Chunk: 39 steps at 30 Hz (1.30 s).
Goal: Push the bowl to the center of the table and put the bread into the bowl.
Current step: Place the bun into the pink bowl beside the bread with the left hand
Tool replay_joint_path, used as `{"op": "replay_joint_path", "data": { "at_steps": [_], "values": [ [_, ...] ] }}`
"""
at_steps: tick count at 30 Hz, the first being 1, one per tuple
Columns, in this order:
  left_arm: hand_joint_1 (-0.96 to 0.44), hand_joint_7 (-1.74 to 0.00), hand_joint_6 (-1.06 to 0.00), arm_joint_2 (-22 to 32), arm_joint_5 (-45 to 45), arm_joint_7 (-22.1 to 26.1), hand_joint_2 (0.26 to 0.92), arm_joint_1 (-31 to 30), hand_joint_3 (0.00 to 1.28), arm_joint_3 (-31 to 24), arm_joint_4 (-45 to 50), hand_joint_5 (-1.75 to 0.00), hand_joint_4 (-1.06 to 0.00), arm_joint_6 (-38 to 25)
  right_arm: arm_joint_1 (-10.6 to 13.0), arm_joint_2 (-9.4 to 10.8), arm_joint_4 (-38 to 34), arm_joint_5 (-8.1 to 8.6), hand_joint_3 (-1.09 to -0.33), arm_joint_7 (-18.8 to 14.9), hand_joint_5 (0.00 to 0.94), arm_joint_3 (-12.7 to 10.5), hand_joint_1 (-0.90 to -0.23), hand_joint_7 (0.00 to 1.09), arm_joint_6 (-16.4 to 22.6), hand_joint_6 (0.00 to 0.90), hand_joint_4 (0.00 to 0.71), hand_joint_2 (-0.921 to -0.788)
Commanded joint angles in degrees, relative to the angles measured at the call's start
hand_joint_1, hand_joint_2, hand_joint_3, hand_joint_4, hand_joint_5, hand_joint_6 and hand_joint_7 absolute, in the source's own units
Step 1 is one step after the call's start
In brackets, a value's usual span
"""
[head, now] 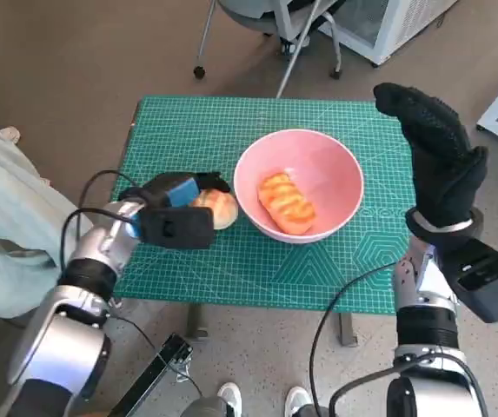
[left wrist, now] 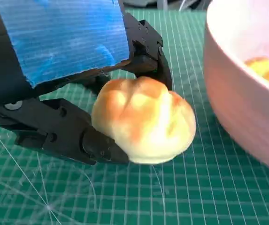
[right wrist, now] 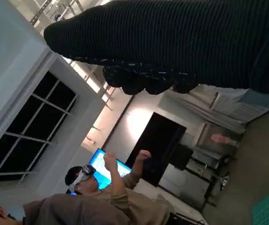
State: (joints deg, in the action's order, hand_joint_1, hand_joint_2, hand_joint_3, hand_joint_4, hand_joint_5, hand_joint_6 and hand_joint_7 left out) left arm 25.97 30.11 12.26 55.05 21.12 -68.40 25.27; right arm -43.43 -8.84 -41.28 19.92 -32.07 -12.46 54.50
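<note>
Bread roll (left wrist: 143, 119) sits on table (head: 231, 261), just left of pink bowl (head: 299, 184) (one piece already inside), left hand (head: 172, 208) fingers (left wrist: 92, 143) clamped on both flanks. Likely light, soft, crushable: grip gently at widest sides. Right hand (head: 435, 156) raised, fingers apart, holding nothing.

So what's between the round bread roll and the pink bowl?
Only bare green mat; the left wrist view shows a narrow gap between the roll, held by the left hand, and the bowl.
</note>
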Motion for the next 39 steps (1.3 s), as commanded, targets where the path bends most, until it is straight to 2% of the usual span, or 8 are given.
{"op": "replay_joint_path", "data": {
  "at_steps": [1,16,24,30,32,33,35,39],
  "values": [
    [0.0,-1.24,-0.58,4.0,-2.8,-1.9,0.92,4.5,0.09,-3.9,3.3,-1.15,-0.67,1.8,0.7,-0.2,-0.3,-0.65,-0.68,0.6,0.0,0.0,-0.581,0.76,0.0,0.024,0.363,-0.921],
    [0.0,-1.14,-0.65,2.0,-9.5,-7.1,0.915,7.5,0.03,-12.0,19.3,-1.07,-0.78,0.8,0.2,0.0,-0.8,-0.26,-0.682,0.6,0.0,0.2,-0.579,0.76,-0.3,0.023,0.363,-0.921],
    [0.0,-1.09,-0.68,-3.0,-10.0,-2.8,0.912,9.6,0.02,-9.3,20.7,-1.08,-0.79,3.9,0.0,0.5,-0.5,0.41,-0.679,0.2,0.0,0.5,-0.584,0.76,-1.1,0.024,0.363,-0.921],
    [0.0,-1.14,-0.64,-6.8,-10.4,2.3,0.92,10.6,0.05,-7.1,16.8,-1.14,-0.72,3.8,-0.5,0.8,-1.2,0.37,-0.68,0.0,0.0,0.5,-0.578,0.76,-1.2,0.024,0.364,-0.921],
    [0.0,-1.29,-0.49,-8.0,-11.7,7.1,0.92,10.5,0.16,-6.6,15.5,-1.25,-0.61,2.3,-0.6,0.8,-1.4,0.33,-0.681,0.0,0.0,0.5,-0.574,0.76,-1.2,0.024,0.363,-0.921],
    [-0.03,-1.18,-0.39,-8.4,-12.1,9.3,0.901,10.5,0.17,-6.4,15.0,-1.12,-0.51,1.5,-0.7,0.8,-1.5,0.32,-0.681,0.0,0.0,0.5,-0.573,0.76,-1.2,0.024,0.364,-0.921],
    [-0.09,-0.75,-0.18,-9.0,-11.7,14.0,0.858,10.8,0.15,-5.0,14.2,-0.56,-0.27,0.0,-0.7,0.8,-1.5,0.26,-0.682,0.0,0.0,0.5,-0.569,0.76,-1.3,0.024,0.363,-0.921],
    [-0.14,-0.51,-0.04,-9.4,-8.3,17.7,0.813,12.0,0.1,-1.7,13.6,-0.15,-0.07,-2.2,-0.9,0.5,-1.7,-0.11,-0.684,0.3,0.0,0.5,-0.564,0.76,-1.0,0.024,0.363,-0.921]
  ]
}}
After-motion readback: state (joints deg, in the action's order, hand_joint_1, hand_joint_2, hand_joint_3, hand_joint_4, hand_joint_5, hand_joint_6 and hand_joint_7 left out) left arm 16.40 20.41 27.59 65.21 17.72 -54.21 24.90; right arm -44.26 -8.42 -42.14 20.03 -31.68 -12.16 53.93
